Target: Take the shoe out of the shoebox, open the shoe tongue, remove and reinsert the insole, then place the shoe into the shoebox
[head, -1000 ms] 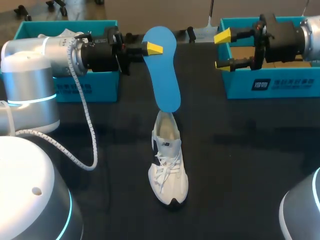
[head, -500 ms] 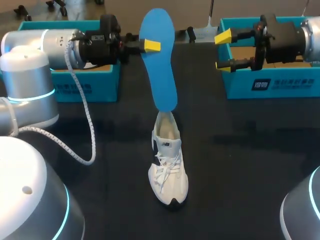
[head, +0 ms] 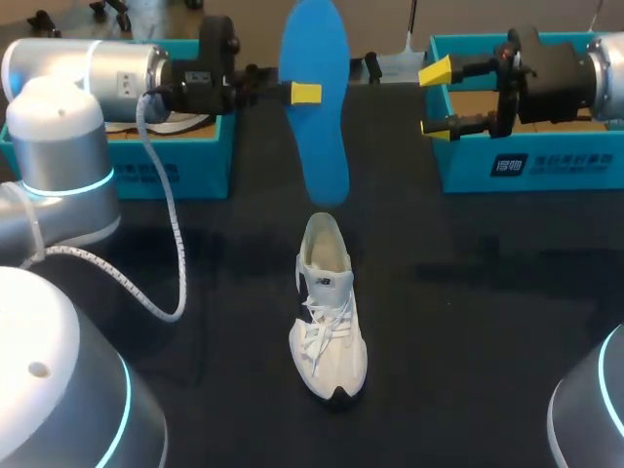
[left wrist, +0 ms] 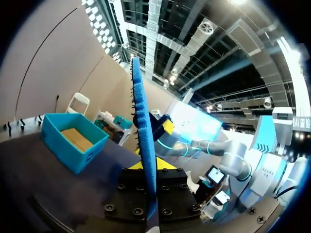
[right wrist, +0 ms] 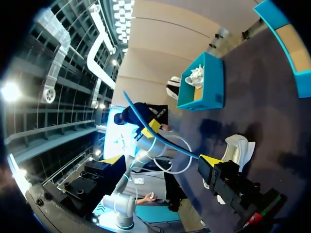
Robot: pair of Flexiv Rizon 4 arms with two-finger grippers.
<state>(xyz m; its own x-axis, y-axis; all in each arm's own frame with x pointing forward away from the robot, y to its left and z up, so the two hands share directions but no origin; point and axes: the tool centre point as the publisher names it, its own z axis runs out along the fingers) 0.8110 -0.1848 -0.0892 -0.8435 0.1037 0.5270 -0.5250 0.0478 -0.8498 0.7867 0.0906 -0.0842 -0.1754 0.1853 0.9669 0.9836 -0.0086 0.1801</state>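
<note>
The black table spanned the whole scene. The left arm came in from the left along the far side. The right arm reached in from the far right, level over the right shoebox. This teal box stood at the far right edge and showed a brown cardboard floor. The left shoebox, also teal, stood at the far left and held a second white shoe.

The blue insole hung in the air near the far middle of the table. It stood roughly upright, wide end up. Its lower end was close over the heel of the shoe but apart from it. From the left wrist it showed edge-on.

The white shoe stood on its sole at the middle of the table, out of both boxes. Its toe pointed to the near edge and its heel opening to the far side.

The left gripper was clamped on the insole's upper half, pinching it from both faces. The right gripper held nothing, its yellow tips spread wide apart.
</note>
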